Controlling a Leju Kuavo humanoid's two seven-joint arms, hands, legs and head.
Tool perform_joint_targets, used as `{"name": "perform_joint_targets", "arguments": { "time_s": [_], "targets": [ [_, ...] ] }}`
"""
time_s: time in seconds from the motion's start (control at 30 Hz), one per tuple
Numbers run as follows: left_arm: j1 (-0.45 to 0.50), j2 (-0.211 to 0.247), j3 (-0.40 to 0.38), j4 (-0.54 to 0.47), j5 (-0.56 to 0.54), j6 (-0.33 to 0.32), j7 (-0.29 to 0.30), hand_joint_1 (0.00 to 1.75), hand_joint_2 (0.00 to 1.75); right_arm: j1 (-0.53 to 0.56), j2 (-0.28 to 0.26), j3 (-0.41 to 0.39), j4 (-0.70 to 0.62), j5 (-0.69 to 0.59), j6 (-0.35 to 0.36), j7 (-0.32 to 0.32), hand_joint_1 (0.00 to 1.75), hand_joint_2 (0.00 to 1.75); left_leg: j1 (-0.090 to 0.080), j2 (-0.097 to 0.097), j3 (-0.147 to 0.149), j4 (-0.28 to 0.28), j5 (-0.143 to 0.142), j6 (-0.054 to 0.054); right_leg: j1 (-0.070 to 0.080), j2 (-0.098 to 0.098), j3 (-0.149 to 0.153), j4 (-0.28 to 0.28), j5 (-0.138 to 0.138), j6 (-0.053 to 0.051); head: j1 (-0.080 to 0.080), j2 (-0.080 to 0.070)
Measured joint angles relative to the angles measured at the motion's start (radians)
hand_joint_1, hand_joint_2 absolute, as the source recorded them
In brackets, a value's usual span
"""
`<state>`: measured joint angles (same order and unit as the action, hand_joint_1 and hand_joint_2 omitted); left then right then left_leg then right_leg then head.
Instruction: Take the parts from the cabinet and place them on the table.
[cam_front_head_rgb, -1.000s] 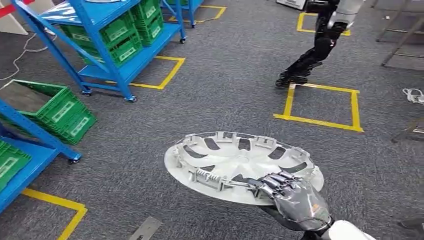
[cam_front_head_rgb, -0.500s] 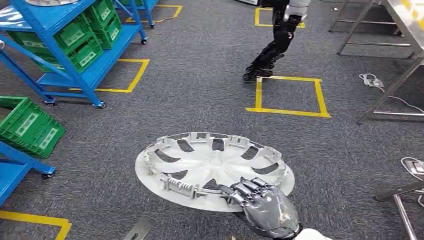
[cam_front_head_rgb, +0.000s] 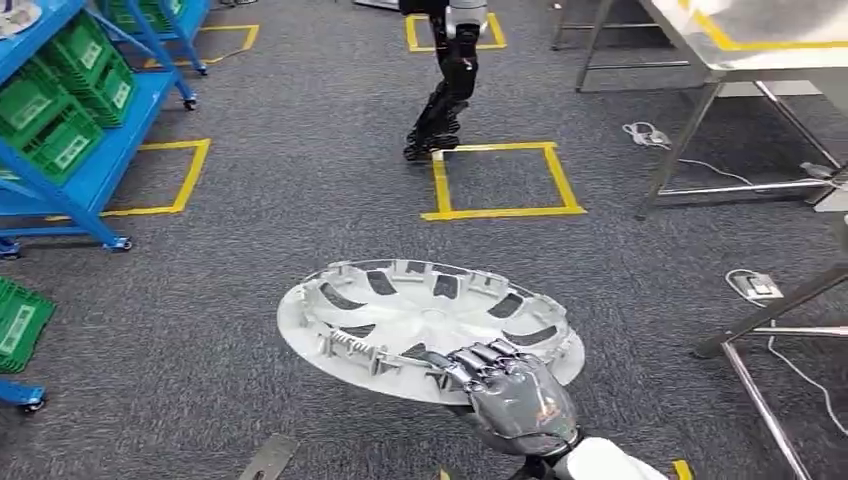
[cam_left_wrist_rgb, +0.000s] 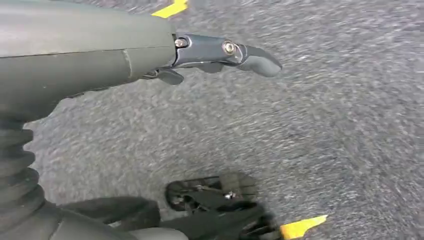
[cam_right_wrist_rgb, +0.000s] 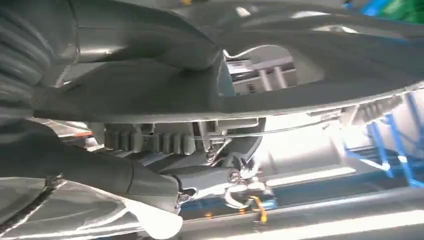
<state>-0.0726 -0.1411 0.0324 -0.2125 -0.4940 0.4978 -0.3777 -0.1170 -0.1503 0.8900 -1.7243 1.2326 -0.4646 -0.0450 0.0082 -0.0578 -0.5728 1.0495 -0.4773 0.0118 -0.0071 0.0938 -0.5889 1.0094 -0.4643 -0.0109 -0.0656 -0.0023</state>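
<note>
Right fingers (cam_front_head_rgb: 470, 362): curled over the near rim of the hubcap (cam_front_head_rgb: 420, 325), gripping it; in the right wrist view the thumb and a dark finger (cam_right_wrist_rgb: 215, 177) clamp the rim's ribbed clip ring from both sides.
Right hand (cam_front_head_rgb: 510, 395): silver, at the near right edge of the hubcap, wrist running off the lower edge of the head view.
Hubcap: silver wheel cover, held roughly level above the floor (cam_front_head_rgb: 300, 200), inner side up with its clip ring and spokes showing; it touches nothing but the hand.
Left fingers (cam_left_wrist_rgb: 240, 51): one dark finger stretched out straight over the carpet, nothing in it; the rest are hidden, so I cannot tell how the whole hand lies.
Left hand (cam_left_wrist_rgb: 150, 55): hanging low above the grey floor, with bits of yellow tape (cam_left_wrist_rgb: 172, 7) nearby.
Floor: grey carpet marked with yellow tape squares (cam_front_head_rgb: 495, 178).
Shelves (cam_front_head_rgb: 75, 150): blue rack at the left edge of the head view, carrying green crates (cam_front_head_rgb: 50, 125).
Surface (cam_front_head_rgb: 740, 35): steel table at the top right corner, on slanted legs, well apart from the hubcap.
Other robot (cam_front_head_rgb: 445, 80): dark legs standing at the far corner of the tape square.
Cables (cam_front_head_rgb: 750, 285): white leads and a plug lying on the floor by the table legs.
</note>
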Motion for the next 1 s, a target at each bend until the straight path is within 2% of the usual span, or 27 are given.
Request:
{"name": "perform_joint_targets", "arguments": {
  "time_s": [0.03, 0.07, 0.1, 0.13, 0.17, 0.2, 0.23, 0.27, 0.33, 0.37, 0.4, 0.43, 0.47, 0.5, 0.53, 0.57, 0.67, 0.7, 0.73, 0.77, 0.8, 0.83, 0.87, 0.9, 0.93, 0.97, 1.0],
  "targets": [
    [0.001, 0.002, 0.001, 0.0, 0.0, 0.0, 0.0, 0.0, 1.75, 0.0, -0.001, 0.0, 0.001, 0.0, -0.001, 0.001, 1.75, 1.75, 0.006, -0.049, 0.005, -0.02, -0.009, 0.001, 0.005, 0.011, -0.008, 0.007, 0.0, 0.007, 0.002, 0.0],
    [0.0, 0.002, 0.002, 0.0, -0.001, 0.001, -0.001, 0.0, 1.75, 0.002, -0.002, -0.002, 0.002, 0.006, -0.005, 0.008, 1.75, 1.75, 0.005, -0.039, 0.009, -0.03, -0.013, -0.003, -0.002, 0.026, -0.018, 0.008, 0.004, 0.013, -0.001, 0.0],
    [0.001, 0.002, 0.002, 0.0, -0.002, 0.001, -0.001, 0.0, 1.75, 0.01, -0.003, -0.007, 0.001, 0.015, -0.012, 0.019, 1.75, 1.75, 0.0, -0.03, 0.006, -0.028, -0.013, -0.002, -0.007, 0.037, -0.023, 0.005, 0.008, 0.021, 0.001, 0.0],
    [0.0, 0.002, 0.003, 0.0, -0.004, 0.002, 0.0, 0.0, 1.75, 0.028, -0.005, -0.016, -0.002, 0.023, -0.021, 0.03, 1.75, 1.75, -0.003, -0.022, 0.007, -0.028, -0.012, 0.001, -0.012, 0.047, -0.023, 0.0, 0.012, 0.029, -0.002, 0.0],
    [-0.002, 0.0, 0.004, 0.0, -0.009, 0.003, 0.0, 0.0, 1.75, 0.05, -0.014, -0.029, -0.01, 0.034, -0.034, 0.039, 1.75, 1.75, 0.002, -0.01, 0.011, -0.042, -0.005, 0.011, -0.009, 0.054, -0.029, -0.002, 0.013, 0.037, 0.002, 0.0],
    [-0.005, -0.001, 0.005, 0.0, -0.009, 0.005, 0.0, 0.0, 1.75, 0.077, -0.025, -0.046, -0.022, 0.044, -0.048, 0.044, 1.75, 1.75, 0.003, 0.006, 0.016, -0.051, 0.001, 0.018, -0.008, 0.003, -0.036, 0.01, 0.001, 0.037, 0.0, 0.0],
    [-0.007, -0.004, 0.005, 0.0, -0.013, 0.008, 0.0, 0.0, 1.75, 0.104, -0.037, -0.068, -0.037, 0.053, -0.066, 0.048, 1.75, 1.75, 0.002, 0.014, 0.017, -0.053, 0.002, 0.023, -0.002, -0.053, -0.058, 0.053, -0.028, 0.039, 0.01, 0.0],
    [-0.006, -0.005, 0.006, 0.0, -0.017, 0.008, 0.0, 0.0, 1.75, 0.128, -0.045, -0.086, -0.046, 0.061, -0.079, 0.048, 1.75, 1.75, 0.0, 0.026, 0.017, -0.053, 0.001, 0.026, -0.003, -0.072, -0.092, 0.123, -0.063, 0.044, 0.01, 0.0],
    [-0.002, -0.005, 0.009, 0.0, -0.021, 0.01, 0.0, 0.0, 1.75, 0.189, -0.06, -0.126, -0.068, 0.081, -0.101, 0.053, 1.75, 1.75, -0.002, 0.058, 0.017, -0.053, -0.002, 0.03, -0.005, -0.082, -0.169, 0.278, -0.125, 0.05, 0.009, 0.0],
    [-0.001, -0.005, 0.011, 0.0, -0.024, 0.011, 0.0, 0.0, 1.75, 0.212, -0.066, -0.142, -0.076, 0.091, -0.106, 0.056, 1.75, 1.75, -0.002, 0.072, 0.017, -0.053, -0.003, 0.03, -0.005, -0.084, -0.183, 0.306, -0.126, 0.053, 0.009, 0.0],
    [-0.002, -0.006, 0.014, 0.0, -0.029, 0.011, 0.0, 0.0, 1.75, 0.233, -0.073, -0.158, -0.084, 0.103, -0.108, 0.066, 1.75, 1.75, -0.002, 0.088, 0.018, -0.052, -0.005, 0.028, -0.005, -0.086, -0.169, 0.282, -0.102, 0.055, 0.009, 0.0],
    [-0.002, -0.007, 0.015, 0.0, -0.032, 0.011, 0.0, 0.0, 1.75, 0.249, -0.08, -0.17, -0.092, 0.119, -0.107, 0.078, 1.75, 1.75, -0.002, 0.101, 0.02, -0.052, -0.008, 0.026, -0.005, -0.091, -0.135, 0.22, -0.068, 0.055, 0.009, 0.0],
    [-0.002, -0.008, 0.016, 0.0, -0.037, 0.011, 0.0, 0.0, 1.75, 0.267, -0.085, -0.179, -0.101, 0.13, -0.107, 0.089, 1.75, 1.75, -0.002, 0.112, 0.023, -0.052, -0.01, 0.024, -0.005, -0.106, -0.082, 0.129, -0.03, 0.054, 0.009, 0.0],
    [-0.002, -0.011, 0.016, 0.0, -0.043, 0.01, 0.0, 0.0, 1.75, 0.287, -0.091, -0.189, -0.114, 0.141, -0.107, 0.101, 1.75, 1.75, -0.003, 0.121, 0.027, -0.052, -0.014, 0.019, -0.004, -0.145, -0.022, 0.032, -0.001, 0.053, 0.009, 0.0],
    [0.001, -0.011, 0.016, 0.0, -0.052, 0.009, 0.001, 0.0, 1.75, 0.301, -0.097, -0.196, -0.128, 0.154, -0.107, 0.115, 1.75, 1.75, -0.012, 0.13, 0.03, -0.05, -0.02, 0.012, 0.009, -0.183, 0.004, -0.009, -0.018, 0.05, 0.011, 0.0],
    [0.002, -0.011, 0.016, 0.0, -0.059, 0.011, 0.001, 0.0, 1.75, 0.317, -0.101, -0.202, -0.139, 0.163, -0.108, 0.134, 1.75, 1.75, -0.015, 0.14, 0.032, -0.047, -0.022, 0.008, 0.004, -0.161, 0.007, -0.009, -0.009, 0.037, 0.004, 0.0],
    [-0.002, -0.014, 0.017, 0.0, -0.063, 0.023, -0.006, 0.0, 1.75, 0.345, -0.124, -0.211, -0.171, 0.183, -0.111, 0.172, 1.75, 1.75, -0.014, 0.171, 0.042, -0.048, -0.028, -0.002, 0.005, -0.128, 0.002, -0.007, -0.009, 0.025, 0.007, 0.0],
    [-0.007, -0.015, 0.017, -0.001, -0.063, 0.026, -0.011, 0.0, 1.75, 0.351, -0.129, -0.212, -0.18, 0.184, -0.114, 0.176, 1.75, 1.75, -0.009, 0.155, 0.042, -0.04, -0.04, -0.01, -0.002, -0.119, 0.006, -0.011, -0.005, 0.017, 0.005, 0.0],
    [-0.01, -0.016, 0.018, -0.001, -0.061, 0.031, -0.017, 0.0, 1.75, 0.349, -0.133, -0.214, -0.184, 0.181, -0.12, 0.176, 1.75, 1.75, -0.006, 0.11, 0.028, 0.0, -0.07, -0.014, -0.002, -0.11, 0.007, -0.011, -0.004, 0.012, 0.002, 0.0],
    [-0.011, -0.015, 0.021, -0.001, -0.059, 0.036, -0.021, 0.0, 1.75, 0.344, -0.135, -0.215, -0.184, 0.175, -0.121, 0.169, 1.75, 1.75, -0.005, 0.086, -0.002, 0.069, -0.11, -0.015, -0.002, -0.1, 0.006, -0.011, -0.003, 0.006, 0.0, 0.0],
    [-0.013, -0.015, 0.023, -0.001, -0.055, 0.039, -0.023, 0.0, 1.75, 0.338, -0.135, -0.218, -0.183, 0.163, -0.121, 0.159, 1.75, 1.75, -0.005, 0.073, -0.041, 0.158, -0.15, -0.016, -0.002, -0.087, 0.006, -0.011, -0.003, 0.005, -0.001, 0.0],
    [-0.012, -0.015, 0.024, -0.001, -0.051, 0.04, -0.024, 0.0, 1.75, 0.333, -0.136, -0.221, -0.182, 0.158, -0.121, 0.153, 1.75, 1.75, -0.005, 0.067, -0.076, 0.233, -0.177, -0.016, -0.001, -0.073, 0.006, -0.011, -0.002, 0.004, 0.0, 0.0],
    [-0.012, -0.015, 0.026, -0.001, -0.05, 0.04, -0.026, 0.0, 1.75, 0.328, -0.136, -0.224, -0.182, 0.154, -0.121, 0.148, 1.75, 1.75, -0.005, 0.066, -0.098, 0.275, -0.183, -0.015, 0.001, -0.06, 0.006, -0.011, -0.002, 0.004, -0.001, 0.0],
    [-0.012, -0.015, 0.027, -0.001, -0.048, 0.041, -0.027, 0.0, 1.75, 0.324, -0.136, -0.226, -0.182, 0.151, -0.121, 0.145, 1.75, 1.75, -0.005, 0.064, -0.098, 0.266, -0.161, -0.011, 0.003, -0.045, 0.007, -0.01, -0.001, 0.004, 0.0, 0.0],
    [-0.013, -0.014, 0.029, -0.002, -0.048, 0.041, -0.03, 0.0, 1.75, 0.322, -0.136, -0.227, -0.182, 0.149, -0.122, 0.141, 1.75, 1.75, -0.006, 0.062, -0.077, 0.213, -0.12, -0.006, 0.004, -0.032, 0.007, -0.009, -0.001, 0.004, -0.001, 0.0],
    [-0.014, -0.014, 0.031, -0.002, -0.048, 0.042, -0.032, 0.0, 1.75, 0.32, -0.136, -0.227, -0.182, 0.148, -0.122, 0.139, 1.75, 1.75, -0.006, 0.055, -0.044, 0.138, -0.075, 0.0, 0.005, -0.021, 0.008, -0.008, -0.001, 0.004, 0.0, 0.0],
    [-0.015, -0.014, 0.032, -0.002, -0.048, 0.043, -0.033, 0.0, 1.75, 0.32, -0.136, -0.228, -0.182, 0.145, -0.122, 0.138, 1.75, 1.75, -0.008, 0.029, 0.0, 0.037, -0.026, 0.008, 0.004, -0.009, 0.009, -0.007, 0.0, 0.005, 0.0, 0.0]
  ]
}}
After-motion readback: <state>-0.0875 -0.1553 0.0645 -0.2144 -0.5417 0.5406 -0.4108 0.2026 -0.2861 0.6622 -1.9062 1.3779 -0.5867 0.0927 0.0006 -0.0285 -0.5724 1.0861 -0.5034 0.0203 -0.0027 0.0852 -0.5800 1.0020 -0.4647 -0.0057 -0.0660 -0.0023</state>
